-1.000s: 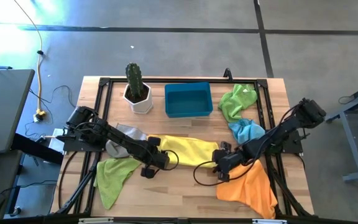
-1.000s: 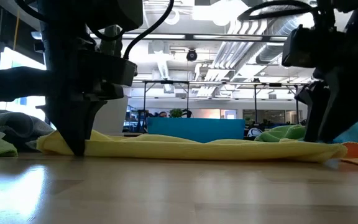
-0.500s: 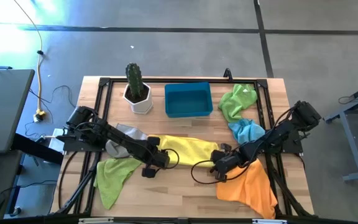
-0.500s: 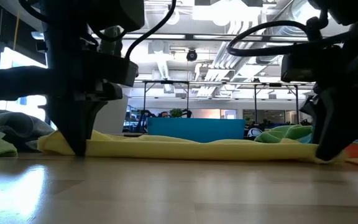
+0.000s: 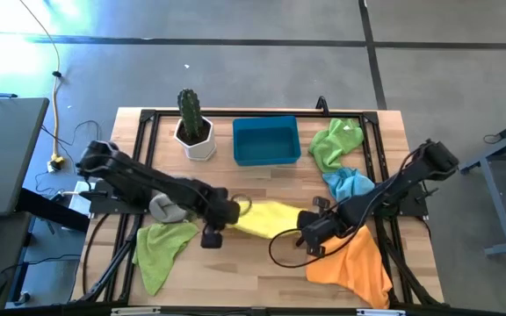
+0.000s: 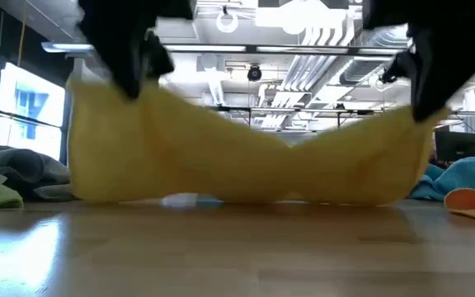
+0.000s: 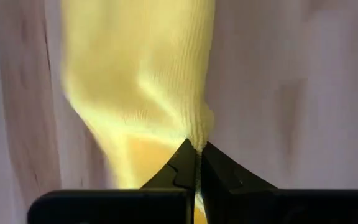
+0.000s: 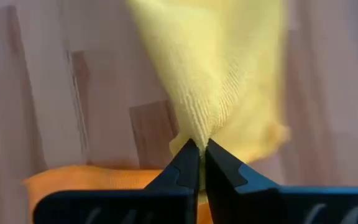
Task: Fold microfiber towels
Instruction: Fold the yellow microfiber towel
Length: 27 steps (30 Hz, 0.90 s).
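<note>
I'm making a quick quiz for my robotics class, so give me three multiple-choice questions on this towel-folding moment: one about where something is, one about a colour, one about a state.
1. Where does the blue bin sit?
A. Between the potted cactus and a lime green towel
B. On the orange towel
C. Under the left arm

2. What colour is the towel both hands hold?
A. Grey
B. Yellow
C. Light blue

3. How does the yellow towel lie?
A. Flat on the table
B. Folded in the bin
C. Lifted at two corners, sagging in the middle

Answers:
1. A: the high view shows the bin at the table's far edge with the cactus on one side and that towel on the other.
2. B: the left hand and right hand are each shut on yellow cloth.
3. C: the low view shows both ends raised and the middle drooping to the table.
</note>
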{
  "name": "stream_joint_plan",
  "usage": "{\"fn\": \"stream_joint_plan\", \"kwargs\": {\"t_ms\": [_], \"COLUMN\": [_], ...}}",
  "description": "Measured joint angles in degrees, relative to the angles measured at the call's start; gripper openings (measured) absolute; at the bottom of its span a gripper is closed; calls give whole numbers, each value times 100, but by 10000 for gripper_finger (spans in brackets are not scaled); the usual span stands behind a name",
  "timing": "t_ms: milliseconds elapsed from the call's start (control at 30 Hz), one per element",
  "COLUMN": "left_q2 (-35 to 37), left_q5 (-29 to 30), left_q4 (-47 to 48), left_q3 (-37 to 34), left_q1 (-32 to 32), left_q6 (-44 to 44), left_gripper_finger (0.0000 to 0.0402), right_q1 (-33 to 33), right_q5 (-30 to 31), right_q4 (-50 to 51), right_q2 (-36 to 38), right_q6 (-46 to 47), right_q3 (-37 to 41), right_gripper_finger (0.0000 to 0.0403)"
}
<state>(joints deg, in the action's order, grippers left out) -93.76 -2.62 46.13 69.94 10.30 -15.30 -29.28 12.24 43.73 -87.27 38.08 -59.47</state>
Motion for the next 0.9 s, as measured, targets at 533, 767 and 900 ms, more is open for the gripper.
{"fn": "stream_joint_plan", "kwargs": {"t_ms": [533, 767, 900], "left_q2": [1442, 1280, 1221], "left_q5": [714, 341, 427], "left_q4": [619, 726, 782], "left_q3": [261, 246, 255], "left_q1": [-113, -85, -71], "left_q6": [-1257, -1190, -821], "left_gripper_finger": [0, 0, 0], "right_q1": [31, 182, 179], "right_q5": [126, -245, -475], "right_q4": [1616, 1453, 1493], "right_q2": [85, 81, 81], "right_q6": [-730, -1222, -1944], "right_q3": [-1337, -1337, -1337], "right_gripper_finger": [1, 0, 0]}}
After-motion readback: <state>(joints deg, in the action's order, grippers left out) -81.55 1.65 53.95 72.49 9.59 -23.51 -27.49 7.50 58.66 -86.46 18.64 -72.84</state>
